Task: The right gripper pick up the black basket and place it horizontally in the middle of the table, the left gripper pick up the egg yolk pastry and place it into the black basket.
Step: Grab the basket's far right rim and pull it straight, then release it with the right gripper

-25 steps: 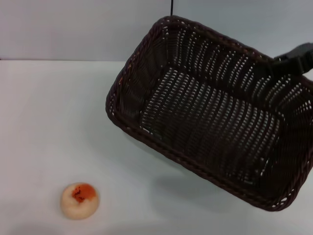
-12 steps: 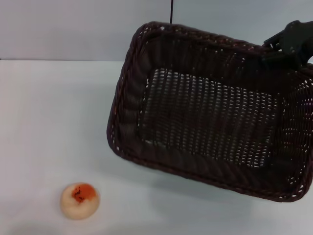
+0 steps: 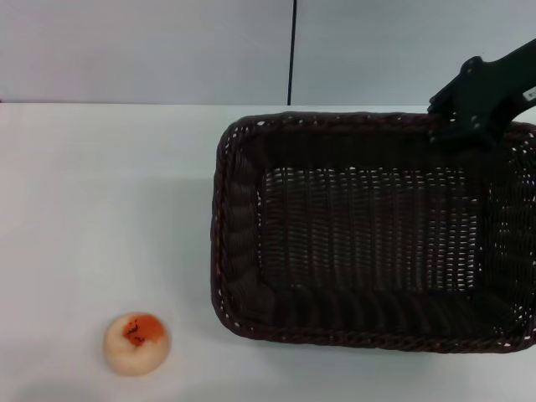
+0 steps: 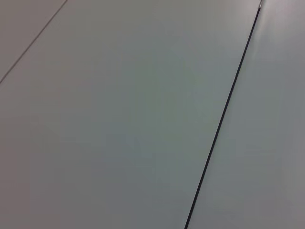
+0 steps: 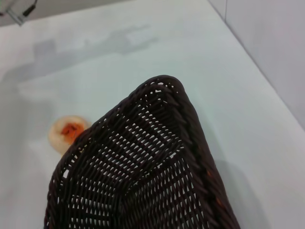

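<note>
The black basket (image 3: 237,244) lies level and lengthways across the table (image 3: 100,209), right of the middle, open side up and holding nothing. My right gripper (image 3: 463,127) is at its far right rim and grips that rim. The right wrist view shows the basket's far left corner from above. The egg yolk pastry (image 3: 137,342) sits on the table at the front left, orange-red patch up, well apart from the basket; it also shows in the right wrist view (image 5: 68,133). My left gripper shows at the top left of the right wrist view.
A grey wall with a dark vertical seam (image 3: 294,50) stands behind the table. The left wrist view shows only grey panels and a seam (image 4: 224,109). The basket's right end reaches the head view's edge.
The basket was held up and tilted; it has swung level and come down, now lying horizontal. The right gripper moved with it. The pastry has not moved.
</note>
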Available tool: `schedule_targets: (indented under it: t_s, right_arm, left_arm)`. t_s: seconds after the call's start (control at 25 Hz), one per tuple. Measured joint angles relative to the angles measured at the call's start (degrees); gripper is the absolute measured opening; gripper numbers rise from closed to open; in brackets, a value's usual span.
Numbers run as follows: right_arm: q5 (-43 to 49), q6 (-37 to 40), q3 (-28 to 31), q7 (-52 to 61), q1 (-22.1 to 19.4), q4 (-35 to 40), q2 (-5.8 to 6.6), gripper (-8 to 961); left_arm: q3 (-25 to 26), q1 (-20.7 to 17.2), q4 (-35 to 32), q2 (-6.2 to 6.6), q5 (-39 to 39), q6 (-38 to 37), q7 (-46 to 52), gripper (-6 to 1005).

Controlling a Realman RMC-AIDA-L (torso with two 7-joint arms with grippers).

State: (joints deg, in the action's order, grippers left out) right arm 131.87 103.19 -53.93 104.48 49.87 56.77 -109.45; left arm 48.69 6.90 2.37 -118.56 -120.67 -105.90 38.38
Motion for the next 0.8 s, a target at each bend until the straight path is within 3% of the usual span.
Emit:
schedule_targets:
  t_s: [0.24,0.8]
  right_arm:
    - [0.62,-1.26,-0.26,-1.64,0.91,-0.15,-1.14,181]
    - [1.56,-2.54,-1.01,-6.66,3.96,-4.21,-1.42,193]
  left_arm:
    - [-0.41,0.48,0.32,-0.16,0.0,1.74,-0.02,721]
    - [-1.45,1.24,0.73,-0.1,0.0,3.31,0.03,719]
